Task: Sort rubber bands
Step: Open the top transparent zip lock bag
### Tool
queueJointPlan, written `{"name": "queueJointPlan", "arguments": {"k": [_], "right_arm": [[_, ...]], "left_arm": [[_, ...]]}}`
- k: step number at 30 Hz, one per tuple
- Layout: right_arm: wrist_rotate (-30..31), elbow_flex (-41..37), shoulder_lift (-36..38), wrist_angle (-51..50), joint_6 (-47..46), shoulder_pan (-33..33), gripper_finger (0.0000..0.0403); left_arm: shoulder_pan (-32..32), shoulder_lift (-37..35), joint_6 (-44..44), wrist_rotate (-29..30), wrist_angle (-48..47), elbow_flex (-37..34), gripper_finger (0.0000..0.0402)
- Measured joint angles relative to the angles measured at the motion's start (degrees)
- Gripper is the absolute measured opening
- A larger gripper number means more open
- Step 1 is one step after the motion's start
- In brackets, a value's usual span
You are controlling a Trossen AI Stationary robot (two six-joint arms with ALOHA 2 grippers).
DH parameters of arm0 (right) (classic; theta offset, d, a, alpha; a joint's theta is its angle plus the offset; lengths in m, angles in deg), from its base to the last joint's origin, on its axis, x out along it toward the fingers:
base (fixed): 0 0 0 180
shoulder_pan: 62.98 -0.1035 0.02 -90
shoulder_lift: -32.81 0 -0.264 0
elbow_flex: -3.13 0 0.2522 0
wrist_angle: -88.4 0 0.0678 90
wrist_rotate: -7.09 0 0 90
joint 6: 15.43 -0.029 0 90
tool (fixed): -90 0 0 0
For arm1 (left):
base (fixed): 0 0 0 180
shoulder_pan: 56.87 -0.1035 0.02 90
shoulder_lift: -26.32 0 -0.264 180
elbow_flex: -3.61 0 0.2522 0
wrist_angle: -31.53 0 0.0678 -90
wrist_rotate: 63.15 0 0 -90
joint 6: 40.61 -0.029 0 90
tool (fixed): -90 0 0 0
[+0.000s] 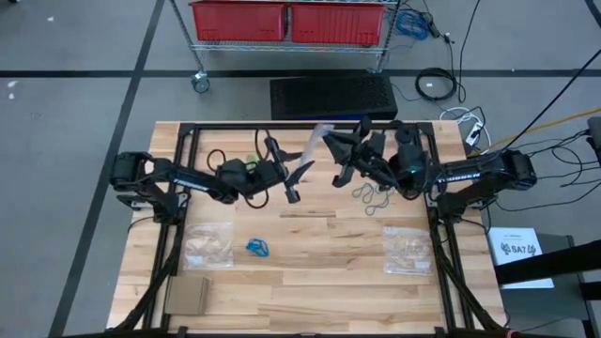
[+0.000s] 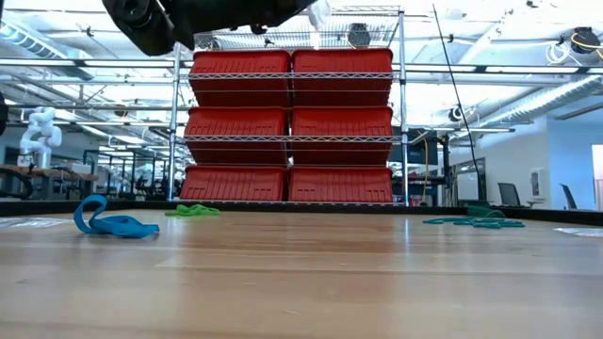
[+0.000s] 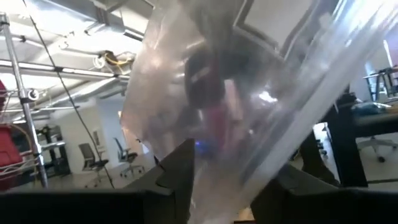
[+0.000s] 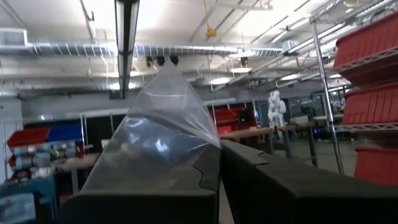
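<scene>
Aloft, right claw (image 4: 219, 163) pinches clear bag (image 4: 155, 130); left claw (image 3: 233, 180) apparently straddles it, grip unclear.

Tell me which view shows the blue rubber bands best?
The low view: the blue rubber bands lie close and unobstructed on the table, with one loop curling upward. The high view shows them small, near the table's middle. Neither wrist view shows them; a clear bag partly covers both.
</scene>
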Motion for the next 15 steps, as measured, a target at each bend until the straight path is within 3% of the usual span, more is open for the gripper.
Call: {"name": "queueJointPlan", "arguments": {"k": [6,15], "right_arm": [[5.6,0.0,1.2,-9.2,1.9,0.0,0.0],[12.0,0.0,6.4,-34.5,1.4,0.1,0.0011]], "left_arm": [[2.5,-0.2,-5.6,2.6,-1.2,0.0,0.0011],[5.6,-1.5,-11.4,13.4,-12.1,0.0,0.0003]]}}
